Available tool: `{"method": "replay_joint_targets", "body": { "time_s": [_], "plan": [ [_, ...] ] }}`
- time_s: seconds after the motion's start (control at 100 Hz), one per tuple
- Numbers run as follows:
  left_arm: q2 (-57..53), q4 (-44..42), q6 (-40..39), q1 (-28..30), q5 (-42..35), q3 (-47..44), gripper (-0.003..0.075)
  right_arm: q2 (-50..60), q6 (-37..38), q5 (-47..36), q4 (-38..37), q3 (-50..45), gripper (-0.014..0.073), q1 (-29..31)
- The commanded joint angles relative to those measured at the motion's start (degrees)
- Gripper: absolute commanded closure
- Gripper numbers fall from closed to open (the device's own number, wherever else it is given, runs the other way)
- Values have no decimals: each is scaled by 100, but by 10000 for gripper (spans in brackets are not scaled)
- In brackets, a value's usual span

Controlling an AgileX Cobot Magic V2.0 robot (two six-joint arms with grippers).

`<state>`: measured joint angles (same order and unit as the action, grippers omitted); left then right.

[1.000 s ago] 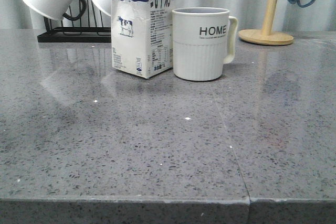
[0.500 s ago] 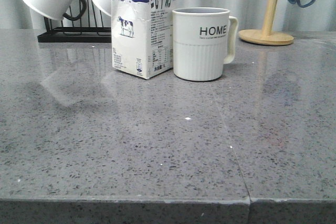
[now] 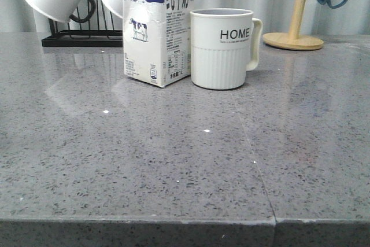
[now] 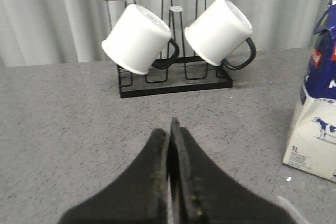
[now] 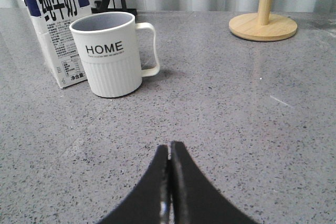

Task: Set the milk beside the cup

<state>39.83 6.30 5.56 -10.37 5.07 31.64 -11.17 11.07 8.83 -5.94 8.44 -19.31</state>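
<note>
Milk (image 3: 156,27) stands upright just left of the cup (image 3: 222,48), nearly touching, so placement looks done. Left gripper (image 4: 169,129) and right gripper (image 5: 169,150) are both closed, empty, well clear.

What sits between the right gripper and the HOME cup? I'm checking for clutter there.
Nothing: the right wrist view shows only bare grey table between the shut right gripper and the cup.
</note>
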Motion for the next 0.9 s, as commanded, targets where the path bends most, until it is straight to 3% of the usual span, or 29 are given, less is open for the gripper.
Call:
{"method": "replay_joint_targets", "body": {
  "time_s": [0.0, 0.46, 0.89],
  "plan": [
    [-444, -93, 2, 194, -243, -119, 741, -40, -27, -416, -28, 149, 660, 3],
    [-2489, -263, 2, 536, 77, -1486, 741, -40, -27, -416, -28, 149, 660, 3],
    [-3367, -263, 2, 536, 122, -2292, 741, -40, -27, -416, -28, 149, 660, 3]
  ]
}}
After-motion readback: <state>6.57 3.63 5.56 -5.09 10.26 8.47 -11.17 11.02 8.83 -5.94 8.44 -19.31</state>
